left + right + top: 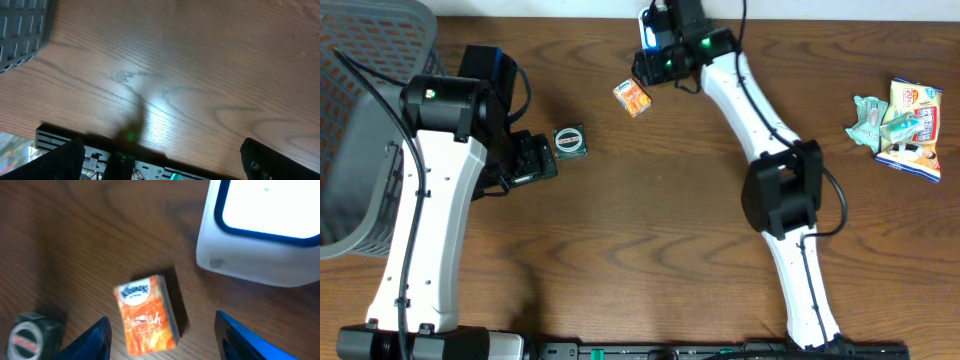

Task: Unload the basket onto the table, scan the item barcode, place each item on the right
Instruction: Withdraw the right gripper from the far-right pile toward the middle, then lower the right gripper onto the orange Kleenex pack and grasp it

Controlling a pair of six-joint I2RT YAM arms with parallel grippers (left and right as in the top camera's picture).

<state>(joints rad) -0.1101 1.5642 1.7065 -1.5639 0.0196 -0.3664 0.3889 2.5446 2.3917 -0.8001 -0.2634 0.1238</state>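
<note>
A small orange tissue pack (633,97) (147,315) lies flat on the wooden table. My right gripper (655,68) (162,340) hovers over it with the blue fingers on either side. A gap shows on both sides and neither finger touches the pack. Just beyond the pack stands a white scanner (260,235) (651,30) with a blue-rimmed window. My left gripper (533,160) (162,160) is wide open over bare wood, with nothing between its fingers.
A square green tin (570,141) (30,336) sits left of the pack, close to the left gripper. A grey mesh basket (360,120) (20,25) fills the far left. Several snack packets (900,125) lie at the right edge.
</note>
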